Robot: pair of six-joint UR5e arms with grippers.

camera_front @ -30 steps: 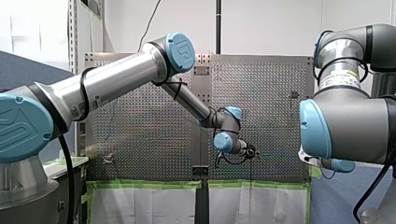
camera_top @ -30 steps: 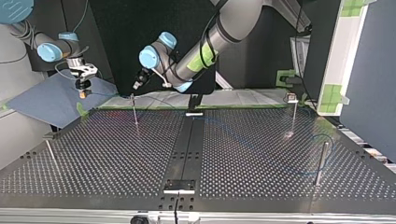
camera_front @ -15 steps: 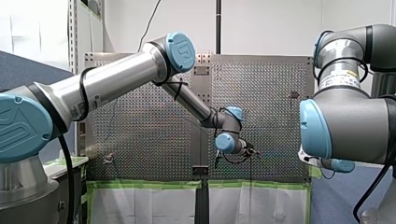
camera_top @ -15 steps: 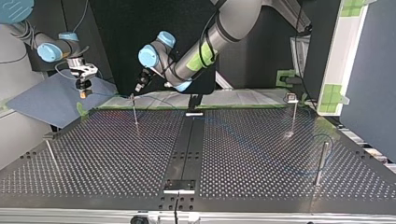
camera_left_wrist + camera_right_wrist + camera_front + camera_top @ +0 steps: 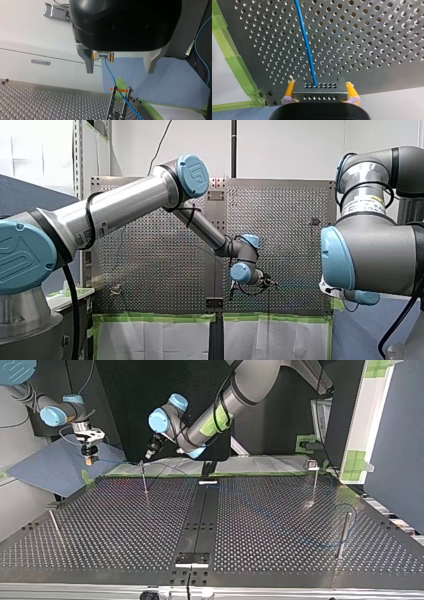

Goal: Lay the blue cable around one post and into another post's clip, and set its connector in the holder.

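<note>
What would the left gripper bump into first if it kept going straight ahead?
Probably the connector held by the right gripper, lying ahead between the left gripper's open fingers, though depth is unclear.

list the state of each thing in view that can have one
left gripper, open, holding nothing
right gripper, shut on the connector
connector, clamped, held in the air
blue cable, attached to the connector, stretched out from it
post clip, blue cable passing between its prongs
</note>
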